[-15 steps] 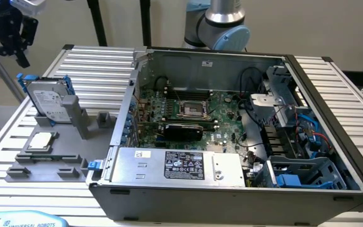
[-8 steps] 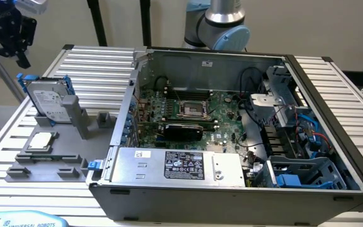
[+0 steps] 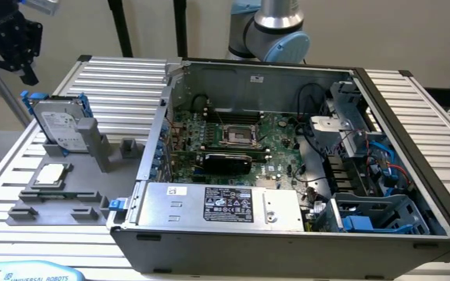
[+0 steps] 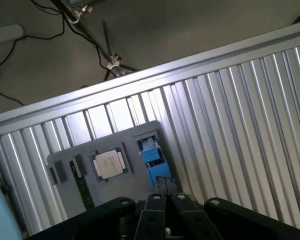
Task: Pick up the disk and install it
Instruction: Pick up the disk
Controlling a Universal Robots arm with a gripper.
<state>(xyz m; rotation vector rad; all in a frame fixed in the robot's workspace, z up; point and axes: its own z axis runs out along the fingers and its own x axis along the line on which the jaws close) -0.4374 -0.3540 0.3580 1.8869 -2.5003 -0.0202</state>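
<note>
Pincer: the pincer (image 3: 28, 75) is hanging in the air above the disk (image 3: 59, 124), with its fingers (image 4: 164, 184) pressing together.
Disk: it is standing on its edge in the grey holder (image 3: 92, 178).
Edges: the holder is sitting near the table (image 3: 123, 88) edge.
Open room: no clear strip of bare table is lying between the holder and the open computer case (image 3: 287, 246).

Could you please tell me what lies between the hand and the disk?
Nothing: the stretch is bare. The exterior view shows open air between the hand and the upright disk; the wrist view agrees.
</note>
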